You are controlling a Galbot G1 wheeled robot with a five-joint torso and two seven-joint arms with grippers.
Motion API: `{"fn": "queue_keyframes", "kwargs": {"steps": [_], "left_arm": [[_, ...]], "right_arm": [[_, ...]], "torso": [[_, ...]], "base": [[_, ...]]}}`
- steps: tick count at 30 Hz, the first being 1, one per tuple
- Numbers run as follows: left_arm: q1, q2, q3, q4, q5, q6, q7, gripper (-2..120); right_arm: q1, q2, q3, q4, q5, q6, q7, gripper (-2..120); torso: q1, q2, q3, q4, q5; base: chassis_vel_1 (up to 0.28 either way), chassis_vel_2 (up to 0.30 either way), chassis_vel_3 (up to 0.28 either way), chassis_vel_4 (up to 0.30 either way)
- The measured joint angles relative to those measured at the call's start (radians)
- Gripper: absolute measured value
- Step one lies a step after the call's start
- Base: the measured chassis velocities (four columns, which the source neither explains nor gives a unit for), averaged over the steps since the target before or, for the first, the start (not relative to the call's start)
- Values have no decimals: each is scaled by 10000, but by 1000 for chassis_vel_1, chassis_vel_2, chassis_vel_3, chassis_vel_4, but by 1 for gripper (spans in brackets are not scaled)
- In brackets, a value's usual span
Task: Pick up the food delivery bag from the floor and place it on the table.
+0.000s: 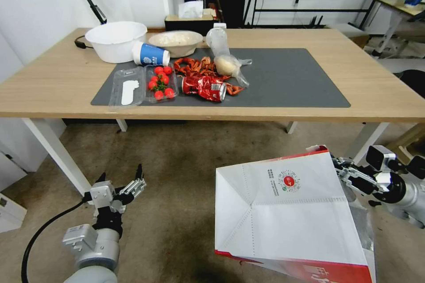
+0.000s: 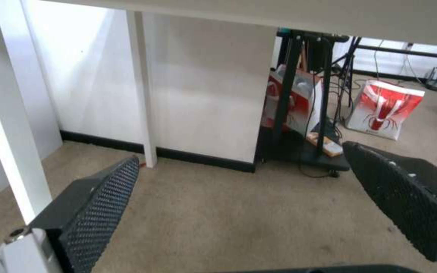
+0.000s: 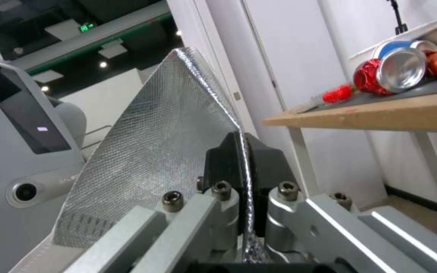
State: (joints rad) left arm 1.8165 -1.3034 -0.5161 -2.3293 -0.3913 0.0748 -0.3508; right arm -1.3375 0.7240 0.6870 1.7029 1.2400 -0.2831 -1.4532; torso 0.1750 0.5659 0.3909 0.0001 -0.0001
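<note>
Your right hand (image 1: 338,169) is clamped on the rim of the food delivery bag (image 1: 283,212); in the right wrist view its fingers (image 3: 228,167) pinch the silver foil edge flat between them. The bag hangs tipped over at about 5 o'clock in the head view, held off the floor (image 1: 177,185), its white creased side facing you, its long axis running from the mouth on the right across to the bottom on the left. The round red logo sits near the gripped end. Your left hand (image 1: 121,181) is at 7 o'clock, low over the floor, fingers (image 2: 97,204) spread wide and gripping nothing. The surface (image 1: 53,84) lies beyond at 12 o'clock, carrying a grey mat (image 1: 287,79).
</note>
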Motion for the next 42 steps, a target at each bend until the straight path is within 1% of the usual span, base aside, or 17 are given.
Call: {"fn": "queue_keyframes", "kwargs": {"steps": [12,16,29,33,37,42], "left_arm": [[-14,16,-11,23,0,-5,28,100],[-17,17,-18,23,0,-6,29,100],[-18,23,-20,39,-15,-18,42,100],[-22,23,-16,52,-15,-25,46,100],[-42,26,-15,78,-15,-28,47,100],[-59,30,-5,106,-15,-33,47,100]], "right_arm": [[-6,57,-18,25,0,-7,1,0],[-6,66,-24,33,0,-10,1,0],[-27,92,-32,61,19,-74,-19,0],[-27,96,-33,61,21,-74,-20,0],[-20,96,-32,61,24,-74,-21,0],[-17,91,-32,59,30,-74,-21,0]], "torso": [[214,569,356,0,0],[249,669,421,0,0],[510,1294,785,0,1],[555,1406,852,-1,0],[643,1639,996,0,1],[710,1812,1102,0,0]], "base": [[0,0,0,0],[0,0,0,0],[0,0,0,0],[0,0,0,0],[0,0,0,0],[0,0,0,0]]}}
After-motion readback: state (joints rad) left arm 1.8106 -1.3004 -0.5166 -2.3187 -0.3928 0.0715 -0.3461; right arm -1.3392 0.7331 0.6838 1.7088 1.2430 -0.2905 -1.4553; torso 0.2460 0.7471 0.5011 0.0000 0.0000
